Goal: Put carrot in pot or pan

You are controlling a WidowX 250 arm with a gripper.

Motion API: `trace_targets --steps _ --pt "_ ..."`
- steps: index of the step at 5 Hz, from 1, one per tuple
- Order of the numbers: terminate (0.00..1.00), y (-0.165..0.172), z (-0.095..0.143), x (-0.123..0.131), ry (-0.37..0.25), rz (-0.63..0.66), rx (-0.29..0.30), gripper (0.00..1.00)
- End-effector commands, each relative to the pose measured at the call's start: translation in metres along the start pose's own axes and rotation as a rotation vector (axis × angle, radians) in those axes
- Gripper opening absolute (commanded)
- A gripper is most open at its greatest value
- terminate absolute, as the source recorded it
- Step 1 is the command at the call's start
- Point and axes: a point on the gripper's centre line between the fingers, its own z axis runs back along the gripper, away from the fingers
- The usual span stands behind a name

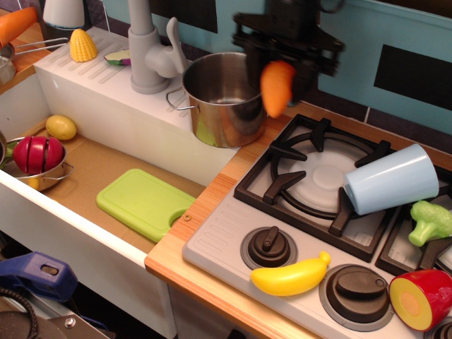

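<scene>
Gripper (277,70) clamped on carrot (276,87), hanging tip-down at right rim of pot (224,99). Motion blur; overlap probably partial. Risk: release here, carrot clips rim, bounces onto stove (311,176).

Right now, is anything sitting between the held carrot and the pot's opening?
Nothing shows there in the only view: the carrot, shut in the gripper, hangs at the right rim of the pot, overlapping it. The frame is motion-blurred.
</scene>
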Motion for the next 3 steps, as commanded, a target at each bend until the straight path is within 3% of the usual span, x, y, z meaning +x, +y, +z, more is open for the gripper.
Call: trace_targets --steps 1,2,3 --pt "0.0 0.036 0.034 0.024 -0.115 -0.093 0.062 0.0" --pt "0.0 0.047 0.035 0.035 -0.131 -0.132 0.078 0.0" --pt "1.0 0.055 0.032 0.039 -0.161 -0.19 0.062 1.0"
